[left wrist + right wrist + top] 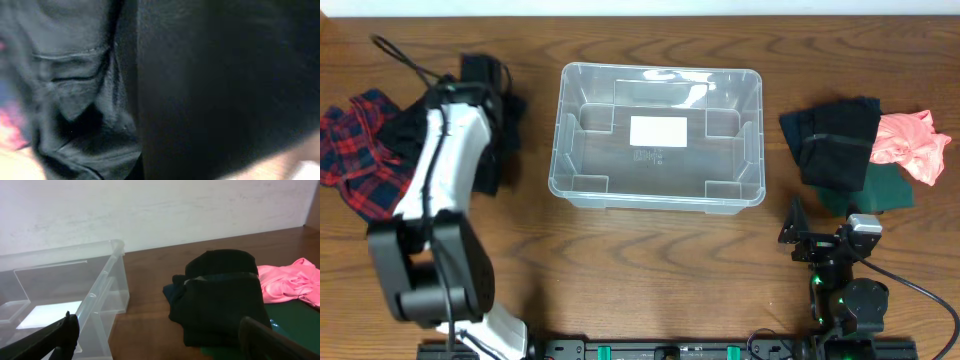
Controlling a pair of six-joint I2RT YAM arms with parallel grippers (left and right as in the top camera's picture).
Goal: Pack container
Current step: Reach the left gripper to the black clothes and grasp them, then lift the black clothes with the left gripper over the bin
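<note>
- Sitting mid-counter, the clear container has a clothing pile on each side.
- Your left gripper is closed, buried in the black garment beside the red plaid cloth, far left.
- Your right gripper gapes wide, near right, with the dark pile, pink cloth and green cloth just beyond it.

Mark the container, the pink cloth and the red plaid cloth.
container [660, 203], overhead view, near wall.
pink cloth [912, 145], overhead view, its middle.
red plaid cloth [350, 165], overhead view, its middle.
</note>
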